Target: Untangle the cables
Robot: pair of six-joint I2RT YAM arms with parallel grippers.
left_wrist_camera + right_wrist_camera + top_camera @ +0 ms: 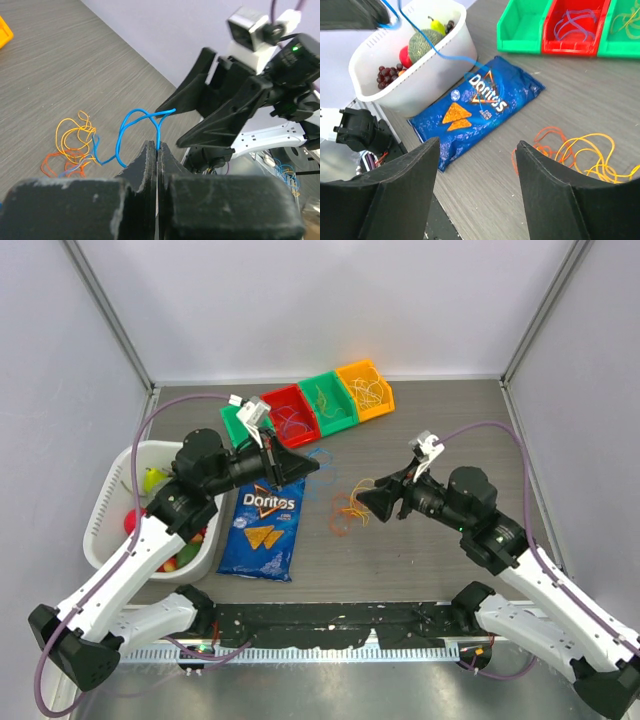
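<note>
1. The white basket [105, 510] is blocking the way just left of the Doritos bag [262, 532].
2. Coloured bins [310, 405] are walling off the desk [430, 405] behind the bag.
3. A blue cable [120, 140] is hanging across the air right of the bag.
4. Bare desk is lying open farther right of it.

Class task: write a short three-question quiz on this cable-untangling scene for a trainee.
1. True or false: the left gripper has its fingers shut on the blue cable.
2. What lies between the white basket and the orange-yellow tangle? A chip bag; B mug; C towel.
3. Fill in: the right gripper has its fingers ____.
Key: 1 true; 2 A; 3 open.
</note>
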